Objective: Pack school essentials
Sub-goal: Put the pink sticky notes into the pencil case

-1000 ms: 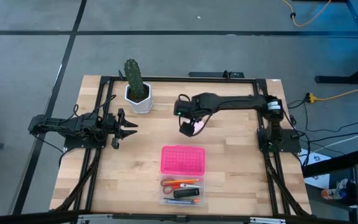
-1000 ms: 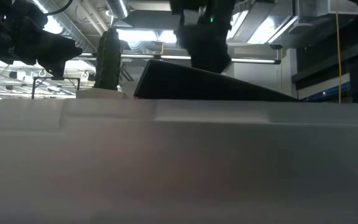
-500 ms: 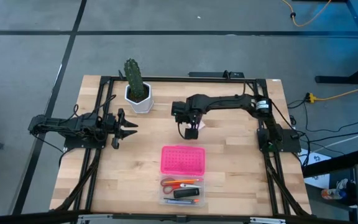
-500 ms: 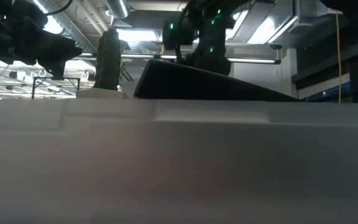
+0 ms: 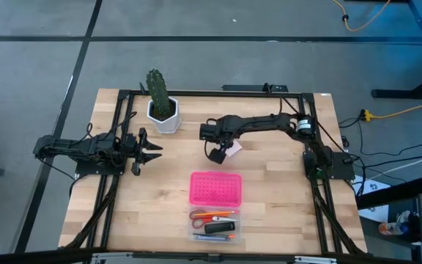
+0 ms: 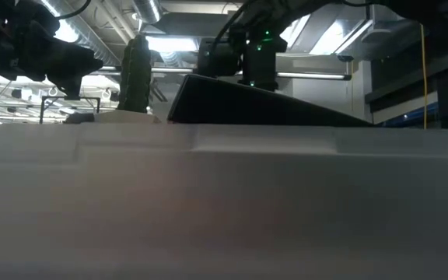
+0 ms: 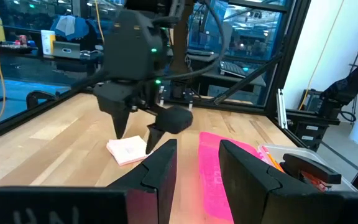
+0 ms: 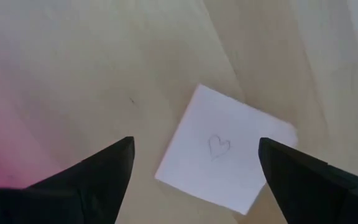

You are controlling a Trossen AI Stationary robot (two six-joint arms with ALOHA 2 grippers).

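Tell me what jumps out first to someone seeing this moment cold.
The right gripper, fingers wide open, hangs over a pale pink notepad with a small heart drawn on it, lying mid-table. Nearer the front edge, a clear box holds red-handled scissors and pens, its dotted pink lid lying just behind it. The left gripper waits at the left side, beside a green cactus in a white pot.

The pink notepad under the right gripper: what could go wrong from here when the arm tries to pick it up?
1. The pale pink notepad lies flat on the table, so the open right gripper above it may push it along instead of catching it.
2. It sits turned at an angle between the fingers, so they may catch only corners and bend it.
3. The pink lid lies close to the clear box, so the carried notepad might snag it.
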